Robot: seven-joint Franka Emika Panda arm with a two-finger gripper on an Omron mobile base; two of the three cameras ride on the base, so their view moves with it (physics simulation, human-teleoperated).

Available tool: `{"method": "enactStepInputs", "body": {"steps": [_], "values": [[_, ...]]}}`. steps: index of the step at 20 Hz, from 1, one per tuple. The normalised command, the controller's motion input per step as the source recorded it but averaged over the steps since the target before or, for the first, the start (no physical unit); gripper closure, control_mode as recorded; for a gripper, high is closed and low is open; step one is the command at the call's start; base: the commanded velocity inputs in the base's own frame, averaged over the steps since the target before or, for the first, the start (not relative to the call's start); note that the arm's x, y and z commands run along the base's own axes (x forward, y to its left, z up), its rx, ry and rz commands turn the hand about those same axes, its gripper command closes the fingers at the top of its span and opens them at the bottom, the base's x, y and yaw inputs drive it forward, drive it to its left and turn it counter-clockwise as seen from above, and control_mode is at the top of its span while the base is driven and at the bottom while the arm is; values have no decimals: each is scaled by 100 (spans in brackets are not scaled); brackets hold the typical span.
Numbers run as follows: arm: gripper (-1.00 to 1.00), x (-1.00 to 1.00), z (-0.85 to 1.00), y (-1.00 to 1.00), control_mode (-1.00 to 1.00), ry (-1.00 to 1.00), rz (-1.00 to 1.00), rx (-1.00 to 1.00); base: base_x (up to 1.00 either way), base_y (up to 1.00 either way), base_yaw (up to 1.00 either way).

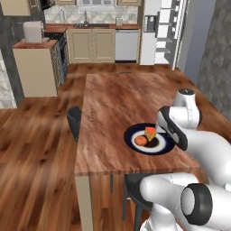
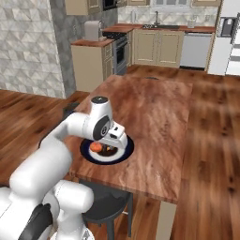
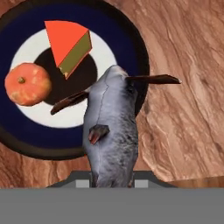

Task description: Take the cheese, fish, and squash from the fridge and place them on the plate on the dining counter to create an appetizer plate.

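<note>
Hand view: your gripper is clamping the grey spiky-finned fish over the navy-rimmed plate, orange-red cheese wedge and round orange squash sitting beyond.

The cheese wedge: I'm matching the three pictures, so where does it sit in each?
Left base view: cheese wedge on the plate, right of the squash, beside the arm.
Right base view: I cannot make it out; the arm covers that part of the plate.
Hand view: upper middle, above the held fish.
Shared landmark: the plate's navy rim.
</note>
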Motion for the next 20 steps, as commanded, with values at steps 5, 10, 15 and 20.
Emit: {"method": "enactStepInputs", "body": {"steps": [5,10,15,20], "values": [[100,39,-32,-2,-100,0,0,0,0,0,0],[100,28,-36,-5,-100,0,0,0,0,0,0],[100,23,-37,-11,-100,0,0,0,0,0,0],[100,27,-36,-11,-100,0,0,0,0,0,0]]}}
